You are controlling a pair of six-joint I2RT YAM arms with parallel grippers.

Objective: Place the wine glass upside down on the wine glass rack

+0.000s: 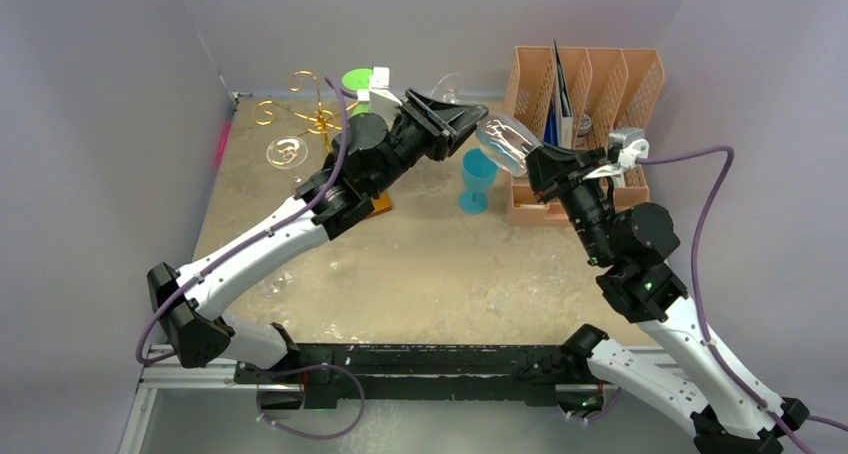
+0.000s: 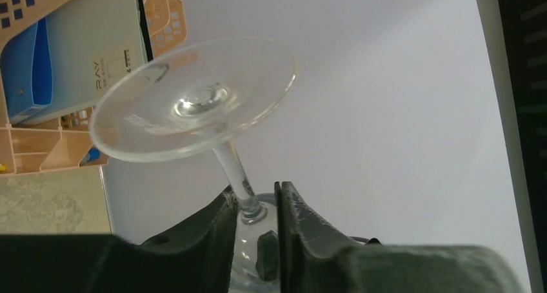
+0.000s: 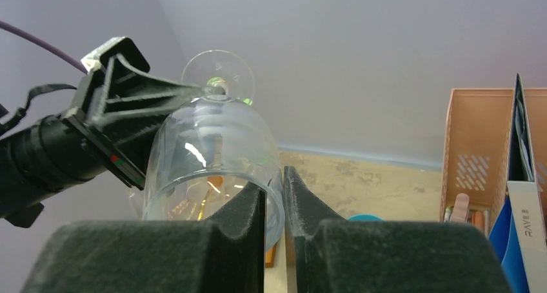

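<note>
Up in the air, the wine glass (image 1: 507, 142) is pinched at its rim by the tight right gripper (image 3: 274, 190). Its thin stem is framed closely by the fingers of the left gripper (image 2: 255, 202), but a real squeeze cannot be told. The wine glass rack (image 1: 318, 114) is seen well apart, back left on the table (image 1: 420, 274).

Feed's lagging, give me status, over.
Right end effector shut on wine glass bowl. Left end effector open around stem. Glass midair; left arm between it and rack.
</note>
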